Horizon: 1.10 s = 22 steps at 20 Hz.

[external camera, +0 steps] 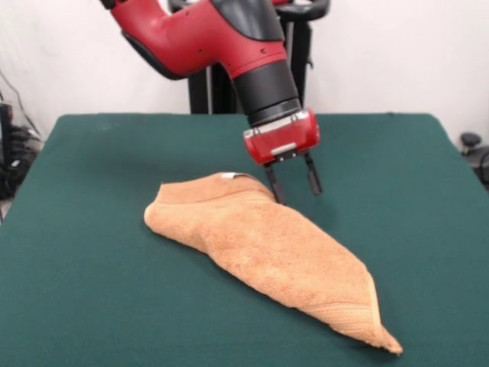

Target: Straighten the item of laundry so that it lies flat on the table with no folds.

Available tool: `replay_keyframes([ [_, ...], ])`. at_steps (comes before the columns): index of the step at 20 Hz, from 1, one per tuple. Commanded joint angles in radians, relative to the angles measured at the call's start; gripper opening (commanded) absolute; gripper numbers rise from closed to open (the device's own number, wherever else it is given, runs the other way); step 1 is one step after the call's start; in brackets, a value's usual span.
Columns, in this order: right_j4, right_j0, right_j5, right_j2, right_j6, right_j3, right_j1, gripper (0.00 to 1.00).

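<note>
— Where do we find the towel?

— We see it near the middle of the table, lying as a long folded shape that runs from the far left towards the near right. Its wide rounded end sits at the left, and it narrows to a point at the near right, where the woven border band shows along the edge. A small white tag peeks out at its far edge.

— And the gripper?

— We see it at the end of the red and black arm, just over the towel's far edge, right of the tag. Its two dark fingers are spread apart with a clear gap between them, holding nothing. The left finger seems to touch the cloth at its tip, though we cannot be sure from this angle; the right one hangs over bare green felt.
</note>
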Motion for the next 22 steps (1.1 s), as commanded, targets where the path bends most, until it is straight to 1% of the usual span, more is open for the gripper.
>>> replay_keyframes([
  [1, -0.040, 0.000, 0.066, 0.094, 0.147, -0.121, 0.047, 1.00],
  [5, -0.045, -0.025, 0.056, 0.080, 0.158, -0.079, 0.025, 1.00],
  [8, -0.075, -0.063, 0.057, 0.081, 0.154, -0.071, 0.030, 1.00],
  [12, -0.121, -0.100, 0.074, 0.093, 0.134, -0.121, 0.102, 1.00],
  [14, -0.134, -0.110, 0.074, 0.094, 0.133, -0.133, 0.119, 1.00],
  [15, -0.135, -0.115, 0.073, 0.094, 0.134, -0.129, 0.110, 1.00],
  [16, -0.128, -0.118, 0.084, 0.089, 0.134, -0.112, 0.083, 1.00],
  [18, -0.099, -0.126, 0.102, 0.082, 0.144, -0.054, -0.015, 1.00],
  [19, -0.092, -0.131, 0.109, 0.083, 0.148, -0.036, -0.045, 1.00],
  [20, -0.089, -0.134, 0.120, 0.087, 0.147, -0.033, -0.049, 1.00],
  [22, -0.102, -0.138, 0.130, 0.098, 0.135, -0.065, -0.002, 1.00],
])
